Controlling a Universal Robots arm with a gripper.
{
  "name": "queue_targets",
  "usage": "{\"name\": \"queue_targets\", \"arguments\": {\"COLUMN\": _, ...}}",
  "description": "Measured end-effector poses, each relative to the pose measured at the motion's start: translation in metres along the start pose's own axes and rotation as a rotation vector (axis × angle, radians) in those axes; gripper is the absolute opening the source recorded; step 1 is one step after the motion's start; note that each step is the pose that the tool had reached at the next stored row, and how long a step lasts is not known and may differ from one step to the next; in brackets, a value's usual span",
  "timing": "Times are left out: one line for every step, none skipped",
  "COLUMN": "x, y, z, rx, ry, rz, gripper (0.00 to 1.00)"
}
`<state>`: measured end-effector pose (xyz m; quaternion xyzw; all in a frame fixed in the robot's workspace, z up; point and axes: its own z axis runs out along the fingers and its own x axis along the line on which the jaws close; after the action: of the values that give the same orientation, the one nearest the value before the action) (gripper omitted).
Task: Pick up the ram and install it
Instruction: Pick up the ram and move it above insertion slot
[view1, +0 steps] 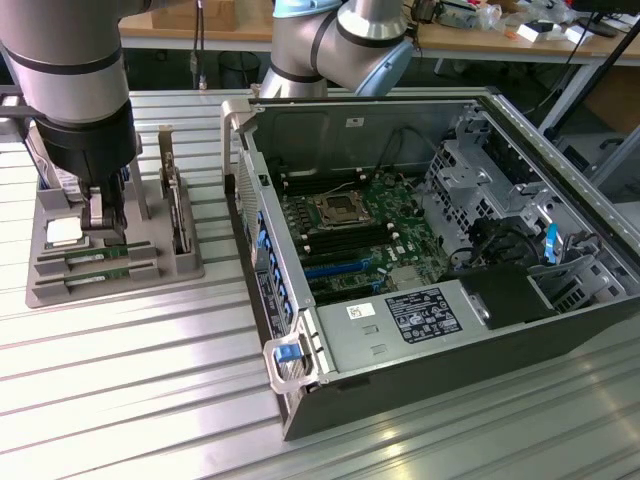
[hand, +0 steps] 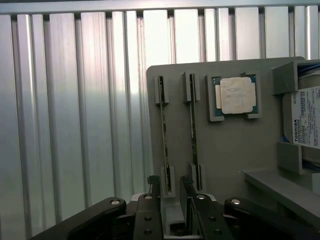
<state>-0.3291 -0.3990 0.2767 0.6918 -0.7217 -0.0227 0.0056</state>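
Early in the job, the gripper (view1: 107, 222) is hovering partly open and empty over the grey holder tray (view1: 45, 292), where the ram (hand: 163, 131) is sitting untouched in its slot; the open computer case (view1: 440, 365) is awaiting installation.

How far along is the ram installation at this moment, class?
Done: nothing yet; both ram sticks sit in the grey tray. In hand: the open gripper hangs over their ends, holding nothing. Left: lifting one and seating it in the motherboard.
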Motion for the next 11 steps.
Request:
{"name": "queue_targets", "arguments": {"x": 0.0, "y": 0.0, "z": 0.0006, "rx": 0.0001, "ry": -0.0001, "rz": 0.0, "gripper": 0.3}}
{"name": "queue_targets", "arguments": {"x": 0.0, "y": 0.0, "z": 0.0015, "rx": 0.0001, "ry": -0.0001, "rz": 0.0, "gripper": 0.3}}
{"name": "queue_targets", "arguments": {"x": 0.0, "y": -0.0001, "z": 0.0019, "rx": 0.0001, "ry": -0.0001, "rz": 0.0, "gripper": 0.3}}
{"name": "queue_targets", "arguments": {"x": 0.0001, "y": -0.0001, "z": 0.0023, "rx": 0.0001, "ry": -0.0001, "rz": 0.0, "gripper": 0.3}}
{"name": "queue_targets", "arguments": {"x": 0.0001, "y": -0.0001, "z": 0.0029, "rx": 0.0001, "ry": -0.0001, "rz": -0.001, "gripper": 0.3}}
{"name": "queue_targets", "arguments": {"x": 0.0001, "y": -0.0002, "z": 0.0038, "rx": 0.0001, "ry": -0.0001, "rz": -0.001, "gripper": 0.3}}
{"name": "queue_targets", "arguments": {"x": 0.0001, "y": -0.0002, "z": 0.0042, "rx": 0.0001, "ry": 0.0, "rz": -0.001, "gripper": 0.3}}
{"name": "queue_targets", "arguments": {"x": 0.0001, "y": -0.0002, "z": 0.0049, "rx": 0.0001, "ry": 0.0, "rz": -0.001, "gripper": 0.3}}
{"name": "queue_targets", "arguments": {"x": 0.0001, "y": -0.0002, "z": 0.0056, "rx": 0.0, "ry": 0.0, "rz": -0.001, "gripper": 0.3}}
{"name": "queue_targets", "arguments": {"x": 0.0001, "y": -0.0002, "z": 0.0061, "rx": 0.0001, "ry": 0.0, "rz": -0.001, "gripper": 0.3}}
{"name": "queue_targets", "arguments": {"x": 0.0002, "y": -0.0003, "z": 0.0067, "rx": 0.0, "ry": 0.0, "rz": -0.001, "gripper": 0.3}}
